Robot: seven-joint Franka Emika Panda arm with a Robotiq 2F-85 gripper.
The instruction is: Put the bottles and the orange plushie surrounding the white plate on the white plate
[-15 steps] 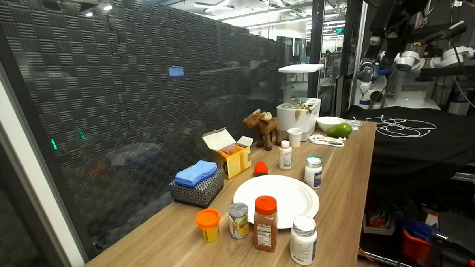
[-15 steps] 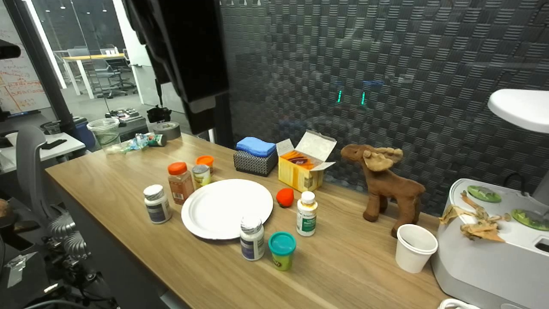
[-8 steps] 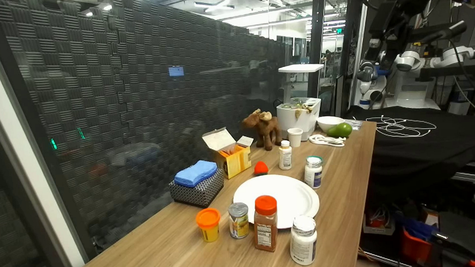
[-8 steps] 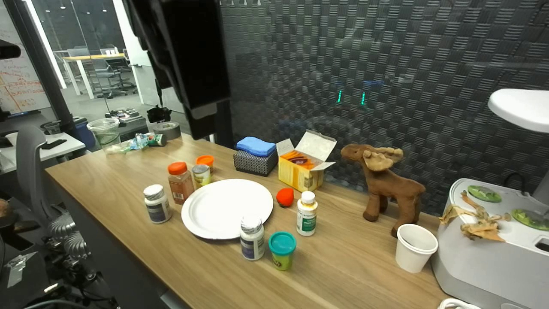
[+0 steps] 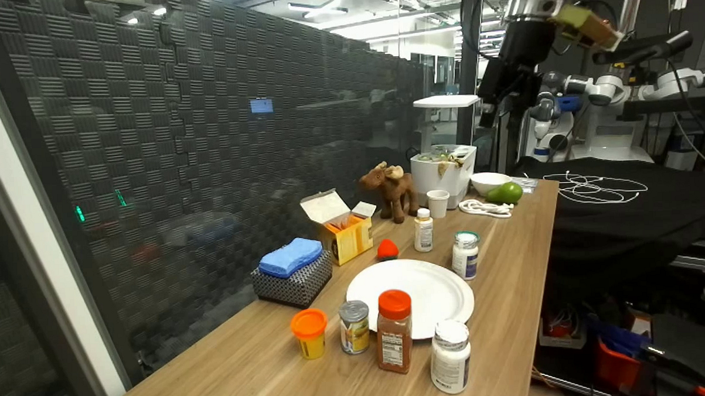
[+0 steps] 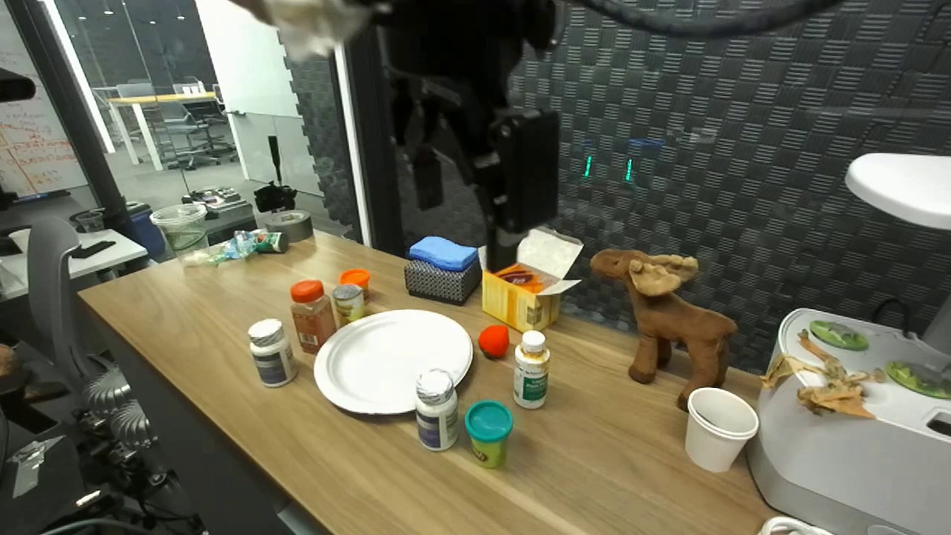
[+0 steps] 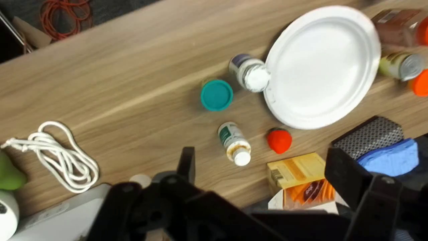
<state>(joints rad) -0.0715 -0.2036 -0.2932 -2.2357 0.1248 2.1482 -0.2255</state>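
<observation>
The white plate (image 6: 394, 357) lies bare on the table. Close to its rim sits the orange plushie (image 7: 279, 141), a rounded orange-red toy. Bottles stand around: a white one with a purple label (image 7: 239, 63), a green-labelled white one (image 7: 230, 135), another white one (image 5: 451, 361), and a red-capped spice jar (image 5: 394, 340). A small yellow tub with an orange lid (image 5: 310, 334), a small can (image 5: 355, 330) and a teal-lidded tub (image 6: 489, 438) stand among them. High above the table, my gripper (image 7: 262, 162) is open, its fingers wide apart with nothing between them.
Along the wall are a patterned box with a blue cloth (image 5: 293, 270), an open yellow carton (image 6: 520, 301) and a brown plush moose (image 6: 680, 327). A paper cup (image 6: 719, 431), a white planter (image 6: 854, 446) and a coiled white cord (image 7: 63, 157) lie farther along.
The arm has swung in over the table and shows more fully in both exterior views, its gripper pointing down. The bottles, plushie and plate have not moved.
</observation>
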